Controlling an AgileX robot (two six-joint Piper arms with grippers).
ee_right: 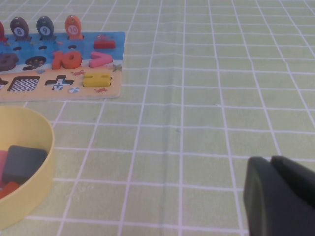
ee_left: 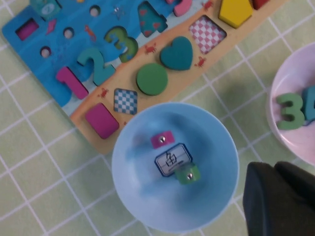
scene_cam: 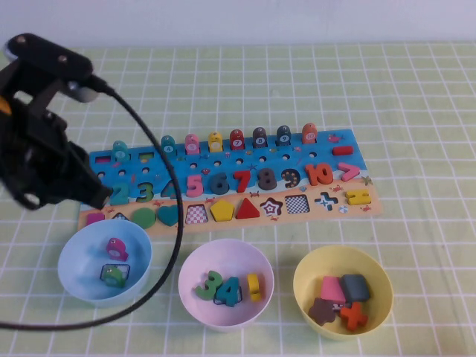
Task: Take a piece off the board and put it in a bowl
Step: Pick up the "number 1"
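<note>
The board [scene_cam: 297, 149] lies across the middle of the table and also shows in the left wrist view [ee_left: 98, 24]. A magenta bar-like piece shaped like a 1 [ee_left: 71, 81] sits in the board beside a teal 2. In the high view my left arm hides it. The pale pink-lilac bowl [scene_cam: 230, 256] stands in front of the board with several number pieces in it. My left gripper [scene_cam: 100, 195] hovers over the board's left end, shut and empty [ee_left: 273, 169]. My right gripper [ee_right: 273, 164] is shut and empty over bare cloth, out of the high view.
A light blue bowl [scene_cam: 78, 253] at front left holds two fish-like pegs. A yellow bowl [scene_cam: 312, 268] at front right holds several shape pieces. A magenta rectangle [ee_left: 101, 120] sits in the board's corner. A black cable [scene_cam: 175, 223] loops over the board and between the bowls.
</note>
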